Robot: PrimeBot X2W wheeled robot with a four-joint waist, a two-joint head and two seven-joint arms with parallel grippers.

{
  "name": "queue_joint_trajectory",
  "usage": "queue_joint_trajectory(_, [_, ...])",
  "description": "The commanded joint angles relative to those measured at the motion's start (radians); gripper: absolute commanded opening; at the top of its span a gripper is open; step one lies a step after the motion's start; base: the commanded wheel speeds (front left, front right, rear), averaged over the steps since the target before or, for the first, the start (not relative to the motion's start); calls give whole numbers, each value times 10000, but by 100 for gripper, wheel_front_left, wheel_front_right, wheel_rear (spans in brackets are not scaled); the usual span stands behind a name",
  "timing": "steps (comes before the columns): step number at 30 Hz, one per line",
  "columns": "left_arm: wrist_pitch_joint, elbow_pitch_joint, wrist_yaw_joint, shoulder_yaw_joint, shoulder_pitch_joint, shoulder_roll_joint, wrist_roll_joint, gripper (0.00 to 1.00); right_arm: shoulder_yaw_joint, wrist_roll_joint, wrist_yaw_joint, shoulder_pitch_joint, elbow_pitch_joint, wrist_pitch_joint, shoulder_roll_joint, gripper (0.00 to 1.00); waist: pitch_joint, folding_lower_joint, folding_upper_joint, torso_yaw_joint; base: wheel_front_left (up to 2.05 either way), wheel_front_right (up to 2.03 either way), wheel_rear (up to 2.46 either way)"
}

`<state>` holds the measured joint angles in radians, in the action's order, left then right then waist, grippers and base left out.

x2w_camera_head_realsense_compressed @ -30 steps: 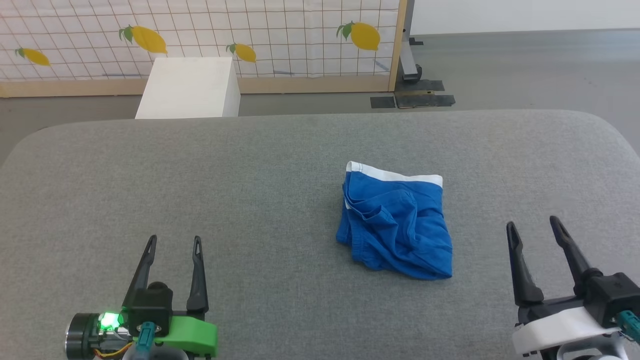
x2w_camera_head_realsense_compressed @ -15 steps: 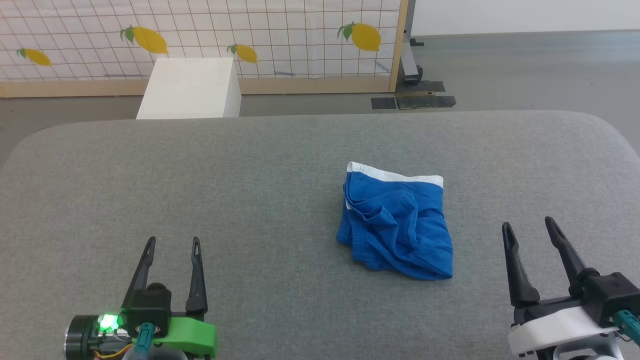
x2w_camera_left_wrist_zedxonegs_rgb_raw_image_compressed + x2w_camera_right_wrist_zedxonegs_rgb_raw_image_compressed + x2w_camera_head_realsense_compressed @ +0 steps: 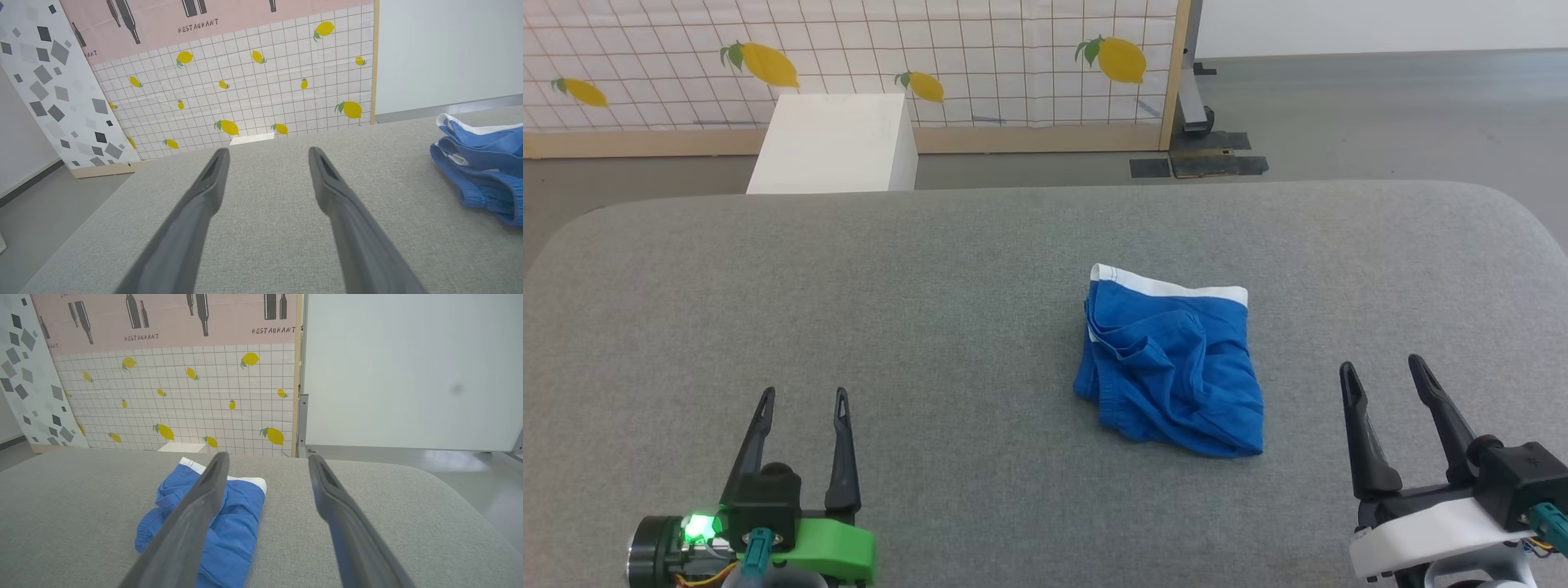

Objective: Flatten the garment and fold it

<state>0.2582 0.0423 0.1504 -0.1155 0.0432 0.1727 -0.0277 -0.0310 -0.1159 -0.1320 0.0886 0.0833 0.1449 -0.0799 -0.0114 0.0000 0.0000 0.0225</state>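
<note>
Blue and bunched up, the garment (image 3: 1172,371) lies crumpled on the grey padded table (image 3: 931,310), right of centre, its white band (image 3: 1176,287) at the far edge. We hold our left gripper (image 3: 804,394) well above the table and well apart from it, fingers spread and empty. Our right gripper (image 3: 1380,364) hovers near its right side, jaws wide too, gripping nothing.

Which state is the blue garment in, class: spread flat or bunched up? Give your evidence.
Bunched up. The garment lies crumpled on the grey surface, fabric layers overlapping in deep creases.
</note>
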Motion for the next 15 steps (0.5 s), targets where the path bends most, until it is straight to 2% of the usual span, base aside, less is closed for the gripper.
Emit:
queue_joint_trajectory(1, [36,-38,-46,13,152,-37,-36,100,24,-46,13,175,83,-39,-15,100,-5,0,0,-8,0,0,0])
queue_joint_trajectory(8, [36,-47,-50,31,175,-59,-24,100,-3,-78,13,179,82,-54,-61,100,-14,0,0,-20,0,0,0])
queue_joint_trajectory(11, [36,-54,-49,39,175,-66,-16,100,-324,-168,13,1,175,51,-85,100,-12,0,0,-39,0,0,0])
queue_joint_trajectory(15, [36,-68,-58,69,133,-48,-10,100,-641,-301,13,-721,396,61,-448,100,-63,0,0,-37,0,0,0])
